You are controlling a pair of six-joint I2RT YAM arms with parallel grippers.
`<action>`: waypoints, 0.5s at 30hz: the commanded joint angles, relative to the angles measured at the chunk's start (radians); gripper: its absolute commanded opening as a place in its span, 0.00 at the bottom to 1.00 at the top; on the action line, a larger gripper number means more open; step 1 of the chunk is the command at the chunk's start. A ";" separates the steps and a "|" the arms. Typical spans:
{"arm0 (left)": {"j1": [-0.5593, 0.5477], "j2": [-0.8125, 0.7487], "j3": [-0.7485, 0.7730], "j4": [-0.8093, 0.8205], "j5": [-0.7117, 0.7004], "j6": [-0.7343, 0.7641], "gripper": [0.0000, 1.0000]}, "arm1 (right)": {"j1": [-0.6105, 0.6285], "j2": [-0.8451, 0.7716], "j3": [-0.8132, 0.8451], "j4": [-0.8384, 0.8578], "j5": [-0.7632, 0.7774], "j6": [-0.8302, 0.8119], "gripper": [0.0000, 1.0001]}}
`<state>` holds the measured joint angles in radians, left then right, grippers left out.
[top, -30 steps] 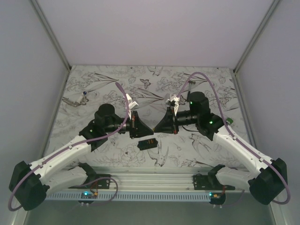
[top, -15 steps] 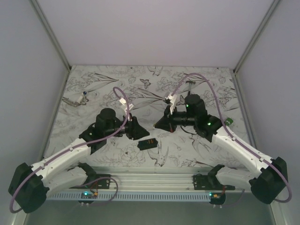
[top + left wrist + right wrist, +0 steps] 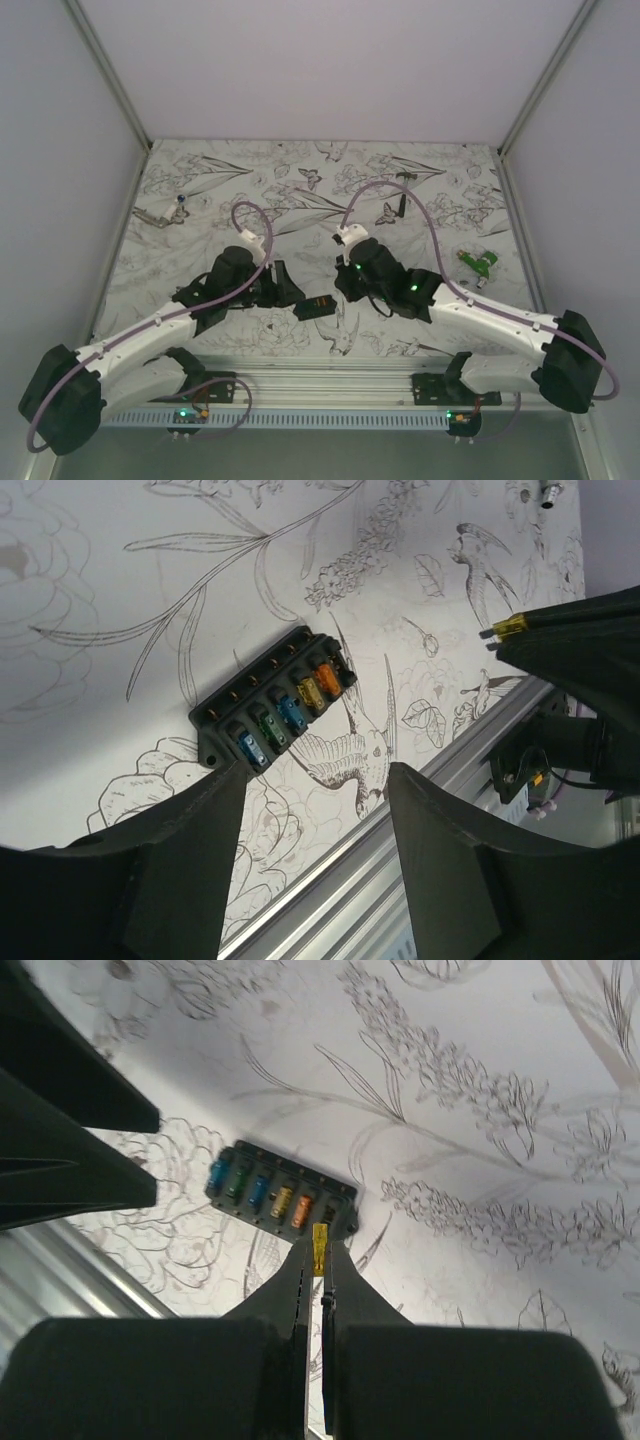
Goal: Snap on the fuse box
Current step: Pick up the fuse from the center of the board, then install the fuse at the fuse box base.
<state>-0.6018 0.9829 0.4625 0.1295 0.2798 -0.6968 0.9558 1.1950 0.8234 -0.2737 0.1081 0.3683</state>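
Note:
The fuse box (image 3: 317, 306) is a small black box lying flat near the table's front edge, between the two grippers. Its row holds several coloured fuses, seen in the left wrist view (image 3: 275, 715) and the right wrist view (image 3: 282, 1200); the end slot (image 3: 326, 1216) looks dark. My right gripper (image 3: 319, 1256) is shut on a small yellow fuse (image 3: 320, 1242), whose tip hangs well above and away from that end slot. My left gripper (image 3: 315, 772) is open and empty, just left of the box (image 3: 288, 290).
A green object (image 3: 478, 262) lies at the right of the table. A small metal tool (image 3: 160, 213) lies at the far left and a thin black item (image 3: 398, 206) at the back. An aluminium rail (image 3: 330, 385) runs along the near edge.
Both arms came down and toward the near edge, closing in on the fuse box. The left gripper went from shut to open. The right gripper stayed shut on the yellow fuse.

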 commanded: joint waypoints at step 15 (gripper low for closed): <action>0.007 0.176 -0.009 -0.005 -0.014 -0.163 0.66 | 0.170 0.243 -0.028 0.094 0.333 0.219 0.00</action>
<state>-0.6018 1.1435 0.4553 0.1265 0.2630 -0.8253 1.1091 1.4254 0.8021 -0.2398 0.3759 0.5343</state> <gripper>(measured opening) 0.660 0.031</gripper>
